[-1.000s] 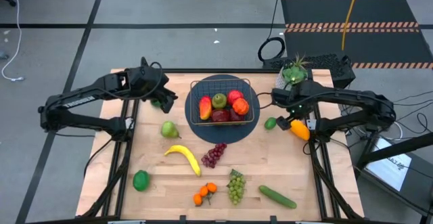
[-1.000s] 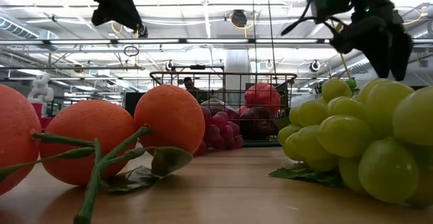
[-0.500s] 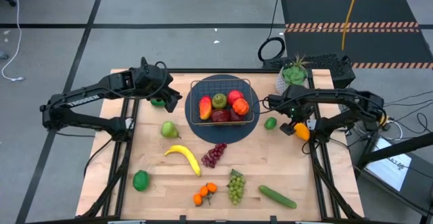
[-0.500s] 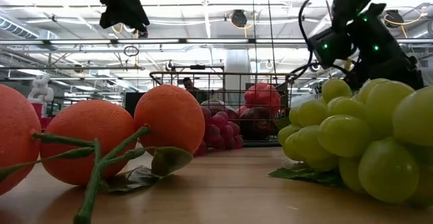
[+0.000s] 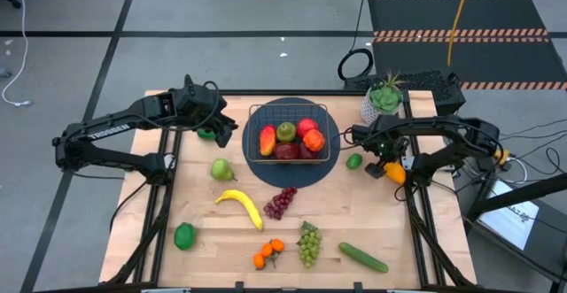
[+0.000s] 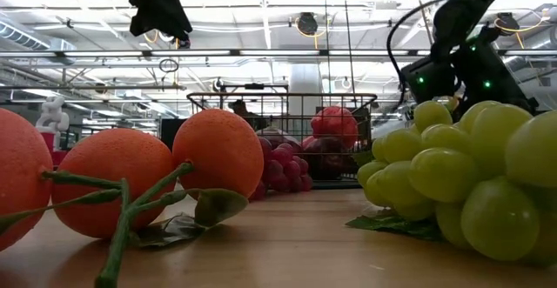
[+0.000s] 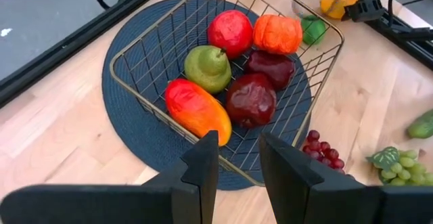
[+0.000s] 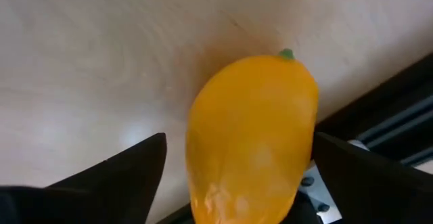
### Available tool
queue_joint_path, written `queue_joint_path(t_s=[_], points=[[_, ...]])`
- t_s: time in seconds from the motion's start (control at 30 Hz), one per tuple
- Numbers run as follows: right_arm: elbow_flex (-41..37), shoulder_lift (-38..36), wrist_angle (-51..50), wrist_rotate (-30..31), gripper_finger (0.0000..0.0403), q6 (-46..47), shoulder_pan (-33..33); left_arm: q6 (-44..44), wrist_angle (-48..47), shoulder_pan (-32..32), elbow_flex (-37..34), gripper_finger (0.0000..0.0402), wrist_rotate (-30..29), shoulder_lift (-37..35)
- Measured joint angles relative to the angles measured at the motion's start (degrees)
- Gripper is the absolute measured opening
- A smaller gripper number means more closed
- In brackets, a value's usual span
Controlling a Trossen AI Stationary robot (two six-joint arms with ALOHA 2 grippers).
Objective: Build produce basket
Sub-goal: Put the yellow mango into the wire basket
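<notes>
The wire basket (image 5: 291, 106) stands on a round dark mat at the table's far middle. It holds a mango, a pear, red apples and an orange fruit (image 7: 277, 33). My right gripper (image 5: 387, 156) hangs low over a yellow-orange fruit (image 8: 254, 129) lying on the table near the right edge. The gripper is open, with one finger on either side of the fruit. My left gripper (image 7: 239, 149) hovers high, left of the basket. Its fingers are a little apart with nothing between them. My right gripper comes at the yellow-orange fruit (image 5: 394, 172) from above, its fingers across the fruit's width. Bare table shows between one finger (image 8: 135, 160) and the fruit. The other finger (image 8: 352, 163) stands right at the fruit's edge, and I cannot tell whether it touches.
A lime (image 5: 354, 160) lies just left of the yellow-orange fruit and a potted plant (image 5: 384, 96) stands behind it. Pear (image 5: 221, 169), banana (image 5: 241, 206), purple grapes (image 5: 280, 202), oranges (image 5: 267, 254), green grapes (image 5: 308, 244) and cucumber (image 5: 363, 258) lie on the near half.
My right gripper has come down onto the yellow-orange fruit near the table's right edge, tipping more steeply downward as it sank. The fruit has stayed where it was.
</notes>
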Motion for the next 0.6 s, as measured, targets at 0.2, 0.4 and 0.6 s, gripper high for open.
queue_joint_path(t_s=[0.2, 0.4, 0.6], points=[[-0.5, 1.1, 0.1, -0.1, 0.0291, 0.2, 0.1, 0.1, 0.3, 0.0, 0.0, 0.0106, 0.0, 0.0], [1.7, 0.6, -2.3, -0.1, 0.0245, -0.1, 0.2, -0.4, 0.8, 0.0, 0.0, 0.0106, 0.0, 0.0], [8.7, -0.9, -6.0, 0.2, 0.0253, -1.2, 0.1, -2.0, 1.0, 0.0, 0.0, 0.0106, 0.2, 0.0]])
